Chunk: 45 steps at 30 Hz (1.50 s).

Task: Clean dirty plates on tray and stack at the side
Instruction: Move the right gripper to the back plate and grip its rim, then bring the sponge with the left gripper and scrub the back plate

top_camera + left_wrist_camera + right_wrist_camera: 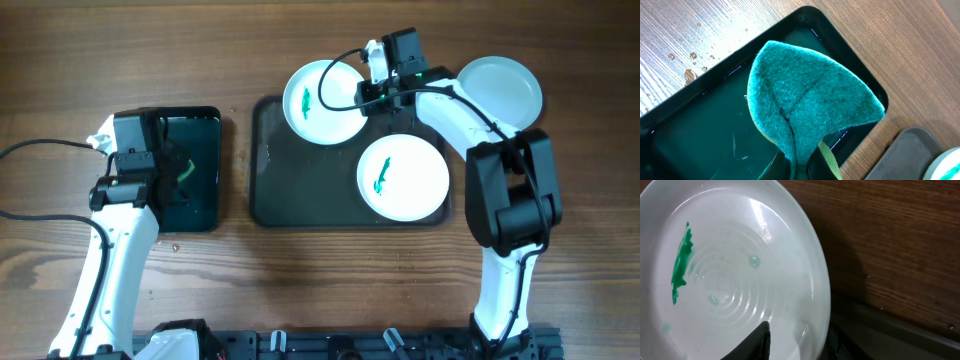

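Observation:
On the dark grey tray lie two white plates, each with a green smear: one at the back left, one at the front right. A third, pale plate rests on the table to the right of the tray, with no smear showing. My right gripper is at the back-left plate's right rim. Its jaws stand open astride that rim, one finger inside the plate, the other outside. My left gripper is shut on a teal sponge above the small black tray.
The glossy black tray sits left of the grey tray, wet inside. Water drops lie on the wood beside it. The grey tray's corner shows in the left wrist view. Cables run at the table's left edge and over the back-left plate.

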Motion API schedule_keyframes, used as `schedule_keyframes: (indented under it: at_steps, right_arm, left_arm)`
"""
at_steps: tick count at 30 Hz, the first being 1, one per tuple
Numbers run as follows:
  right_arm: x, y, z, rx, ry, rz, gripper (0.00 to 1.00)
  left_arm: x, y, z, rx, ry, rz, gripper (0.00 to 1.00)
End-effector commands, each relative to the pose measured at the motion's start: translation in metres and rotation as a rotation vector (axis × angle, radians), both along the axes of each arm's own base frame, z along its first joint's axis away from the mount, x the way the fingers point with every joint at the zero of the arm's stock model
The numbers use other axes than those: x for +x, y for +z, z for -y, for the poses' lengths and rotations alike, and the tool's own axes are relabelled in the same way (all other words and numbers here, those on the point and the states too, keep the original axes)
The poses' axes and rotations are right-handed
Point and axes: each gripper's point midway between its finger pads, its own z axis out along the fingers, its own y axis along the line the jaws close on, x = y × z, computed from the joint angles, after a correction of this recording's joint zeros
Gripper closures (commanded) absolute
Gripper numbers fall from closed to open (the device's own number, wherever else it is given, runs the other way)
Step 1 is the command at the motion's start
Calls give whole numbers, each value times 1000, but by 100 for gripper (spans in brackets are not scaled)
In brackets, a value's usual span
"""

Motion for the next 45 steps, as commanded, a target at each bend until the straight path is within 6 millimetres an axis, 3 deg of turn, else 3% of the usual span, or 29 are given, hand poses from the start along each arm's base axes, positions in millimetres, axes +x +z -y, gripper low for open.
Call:
schedule_keyframes:
  at_steps: [1, 3, 4, 5, 7, 8, 10, 12, 16, 22, 25, 29, 34, 43, 45]
  right_arm:
    - [-10, -15, -6, -4, 23, -41, 63]
    - [-13, -17, -8, -6, 28, -47, 74]
    - [-14, -17, -9, -6, 31, -48, 74]
    - [-15, -18, -11, -7, 34, -48, 74]
    - [-16, -17, -14, -5, 38, -48, 62]
    - [-17, -17, -16, -5, 42, -49, 62]
    - [-19, -20, -19, -5, 42, -59, 70]
    - [-23, -25, -22, -7, 42, -77, 95]
    - [-32, -33, -28, -15, 53, -107, 96]
    - [-55, -21, -30, -1, 51, -193, 96]
    - [-61, -21, -28, -15, 64, -212, 94]
    - [-57, -21, -30, -30, 131, -166, 67]
    - [-44, -17, -40, -54, 258, -47, 58]
    - [-37, -41, -45, -59, 279, -33, 56]
    - [-39, -41, -46, -59, 277, -38, 61]
  left_arm:
    - [1, 0, -2, -5, 10, 4, 96]
    - [1, 0, -2, -5, 10, 6, 96]
    - [1, 0, -2, -5, 10, 6, 96]
    - [2, 0, -2, -5, 10, 7, 96]
    - [1, 0, -2, -5, 10, 6, 96]
    - [1, 0, -2, -5, 10, 6, 96]
    - [2, 0, -2, -5, 10, 7, 96]
    - [2, 1, -2, -5, 10, 7, 96]
    - [2, 0, -2, -4, 10, 7, 96]
    - [2, 1, -2, -4, 11, 7, 96]
    - [2, 1, -2, -4, 10, 10, 96]
    - [2, 1, -2, -5, 10, 11, 96]
    - [3, 1, -2, -7, 8, 11, 96]
    - [4, 0, 4, -32, -10, 15, 96]
    - [5, 0, 7, -48, -22, 18, 96]
